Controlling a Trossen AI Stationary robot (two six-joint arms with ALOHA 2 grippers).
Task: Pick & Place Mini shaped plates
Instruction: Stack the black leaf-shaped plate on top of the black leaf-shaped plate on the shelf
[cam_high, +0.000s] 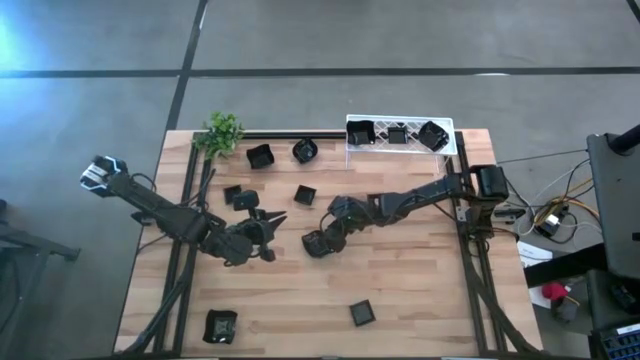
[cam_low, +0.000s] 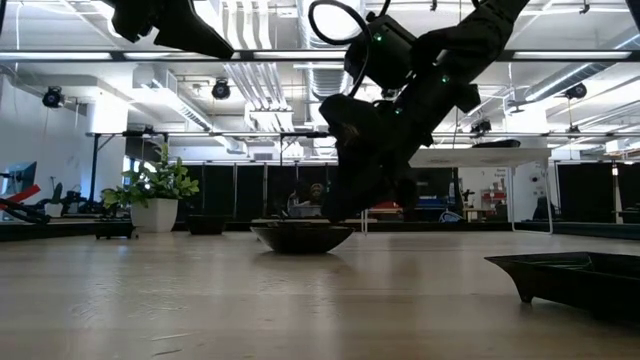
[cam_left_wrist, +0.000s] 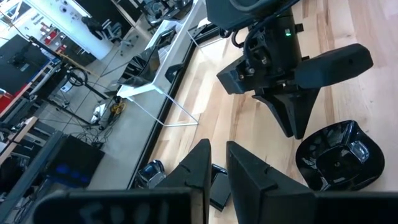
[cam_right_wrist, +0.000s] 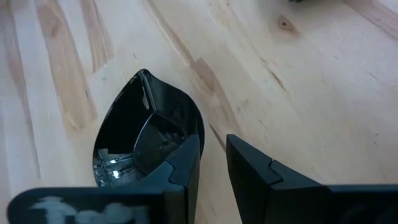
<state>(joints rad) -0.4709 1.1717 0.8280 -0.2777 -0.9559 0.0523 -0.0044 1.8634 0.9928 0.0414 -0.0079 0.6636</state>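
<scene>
Near the desk's middle, the right gripper (cam_high: 318, 243) straddles a dark plate's (cam_right_wrist: 149, 134) rim, jaws spread either side, not yet pinching. Just beside it the left gripper (cam_high: 268, 232) waits, jaws slightly parted, empty. Three plates sit in the white rack (cam_high: 452, 139) at the far edge; seven or so remain scattered on the pale wooden desk (cam_high: 420, 290). Beyond: concrete floor, a bright workshop.

Glossy black plate (cam_right_wrist: 134, 140), pale wood table (cam_right_wrist: 298, 93)

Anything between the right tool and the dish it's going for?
Nothing visible. The right tool is already at the dish, one finger over its rim, the other outside on bare wood.
</scene>
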